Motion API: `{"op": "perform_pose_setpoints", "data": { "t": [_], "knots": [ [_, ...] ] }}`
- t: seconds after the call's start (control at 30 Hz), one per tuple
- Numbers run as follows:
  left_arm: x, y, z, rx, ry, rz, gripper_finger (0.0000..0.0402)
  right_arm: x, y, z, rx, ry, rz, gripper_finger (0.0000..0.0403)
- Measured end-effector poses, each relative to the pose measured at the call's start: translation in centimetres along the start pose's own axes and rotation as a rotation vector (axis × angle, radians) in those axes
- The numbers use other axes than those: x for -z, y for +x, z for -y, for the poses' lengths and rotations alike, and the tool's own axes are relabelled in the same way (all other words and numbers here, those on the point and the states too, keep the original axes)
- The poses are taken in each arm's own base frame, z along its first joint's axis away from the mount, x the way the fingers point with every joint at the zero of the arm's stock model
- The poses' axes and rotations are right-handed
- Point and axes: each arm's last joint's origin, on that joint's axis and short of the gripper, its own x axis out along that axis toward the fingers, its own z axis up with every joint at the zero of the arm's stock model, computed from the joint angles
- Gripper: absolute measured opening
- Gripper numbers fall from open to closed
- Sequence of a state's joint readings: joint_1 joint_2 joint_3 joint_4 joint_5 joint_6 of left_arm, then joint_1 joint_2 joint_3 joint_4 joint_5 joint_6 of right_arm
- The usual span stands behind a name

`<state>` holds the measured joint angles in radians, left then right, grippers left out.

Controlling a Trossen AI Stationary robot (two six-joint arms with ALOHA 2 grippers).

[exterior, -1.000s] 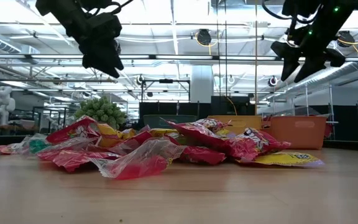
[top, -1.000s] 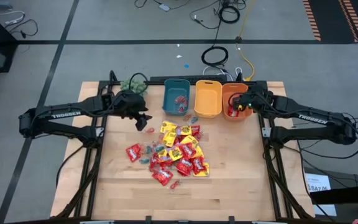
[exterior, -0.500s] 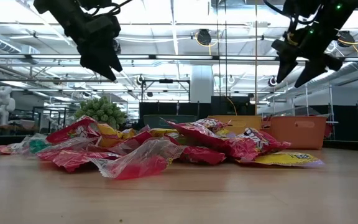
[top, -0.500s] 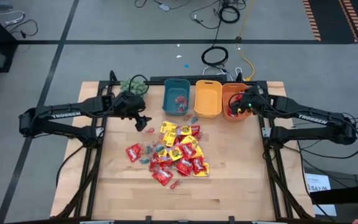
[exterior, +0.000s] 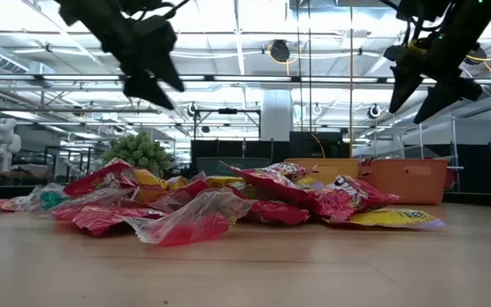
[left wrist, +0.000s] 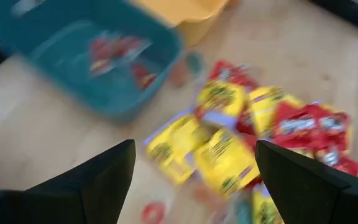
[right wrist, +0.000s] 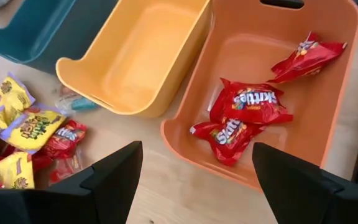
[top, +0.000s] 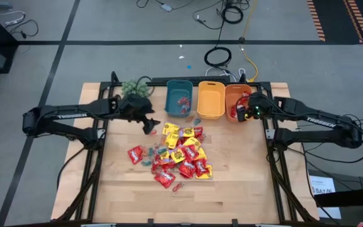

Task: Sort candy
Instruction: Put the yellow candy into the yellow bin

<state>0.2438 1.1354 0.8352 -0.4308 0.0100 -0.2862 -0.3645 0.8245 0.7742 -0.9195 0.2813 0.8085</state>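
The candy lies in a pile (top: pixel 178 154) in the middle of the table: red and yellow packets (left wrist: pixel 225 146) with smaller pale pieces among them. More red pieces sit in the teal bin (top: pixel 179 98), and three red packets (right wrist: pixel 247 106) lie in the orange bin (top: pixel 236 101). The yellow bin (right wrist: pixel 145 59) between them shows no candy. My left gripper (left wrist: pixel 194 144) hangs open above the table, between the teal bin and the pile's far left edge (top: pixel 149 126). Over the near rim of the orange bin my right gripper (right wrist: pixel 197 146) hangs open, holding nothing.
The three bins stand side by side along the table's far edge. A small green spiky plant (top: pixel 134 86) sits at the far left, behind my left arm. Bare wood (top: pixel 188 202) stretches from the pile to the near edge and to both sides.
Both grippers have opened wider. My left gripper has drifted a little toward the candy pile. My right gripper has swung its fingers about over the orange bin without travelling far.
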Motion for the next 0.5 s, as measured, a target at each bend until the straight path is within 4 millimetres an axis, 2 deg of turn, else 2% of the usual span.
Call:
{"op": "perform_pose_setpoints", "data": {
  "t": [0.17, 0.4, 0.5],
  "knots": [
    [0.3, 3.5, 3.4, 0.105, 0.141, 0.017, 0.0341, 0.0, -0.5, 0.2, -0.016, -0.002, 0.014, 0.0297],
    [3.9, 8.2, 7.1, 0.146, 0.259, -0.148, 0.0341, 0.2, -1.0, 0.4, -0.065, -0.030, 0.000, 0.0297],
    [4.7, 10.1, 8.2, 0.160, 0.275, -0.121, 0.0341, 0.3, -1.1, 0.4, -0.090, -0.058, -0.015, 0.0297]
  ]
}}
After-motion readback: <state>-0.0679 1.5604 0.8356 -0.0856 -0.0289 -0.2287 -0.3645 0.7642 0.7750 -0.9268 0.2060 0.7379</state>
